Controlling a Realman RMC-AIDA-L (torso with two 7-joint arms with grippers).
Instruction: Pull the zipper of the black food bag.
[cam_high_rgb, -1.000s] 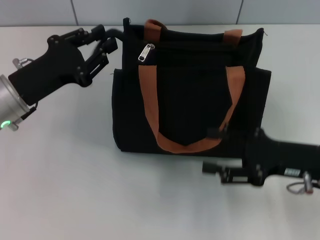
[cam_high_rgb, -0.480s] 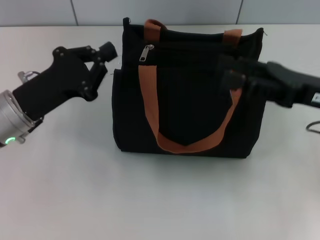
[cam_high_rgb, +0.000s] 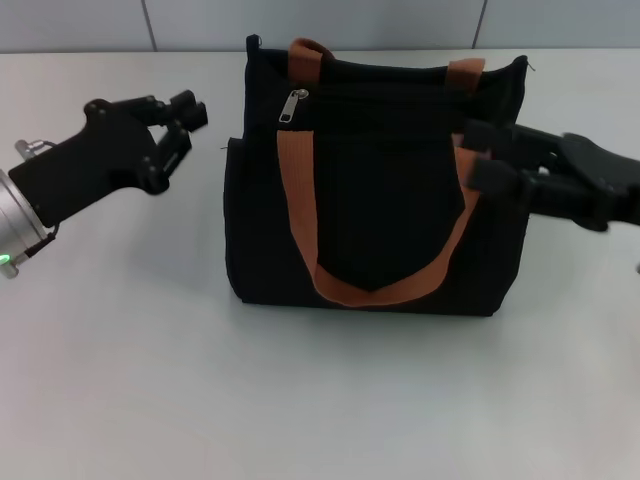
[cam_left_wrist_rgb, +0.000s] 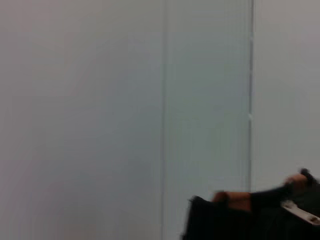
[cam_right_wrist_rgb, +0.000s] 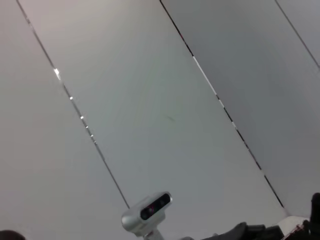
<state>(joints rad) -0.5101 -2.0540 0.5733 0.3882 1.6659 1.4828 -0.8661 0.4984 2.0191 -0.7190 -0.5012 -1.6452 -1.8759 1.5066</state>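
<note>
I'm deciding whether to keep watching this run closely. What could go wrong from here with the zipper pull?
The zipper tab is small and lies beside an orange strap; a gripper could catch the strap instead. The black food bag stands unheld, so a pull might drag or tip it. The right gripper hovers by the bag's far side, the left gripper off it.

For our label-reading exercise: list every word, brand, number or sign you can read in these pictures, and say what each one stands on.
None can be read.
The black food bag shows no print or logo, and the zipper pull is too small to show any marking.
The left gripper and right gripper show no legible label.
</note>
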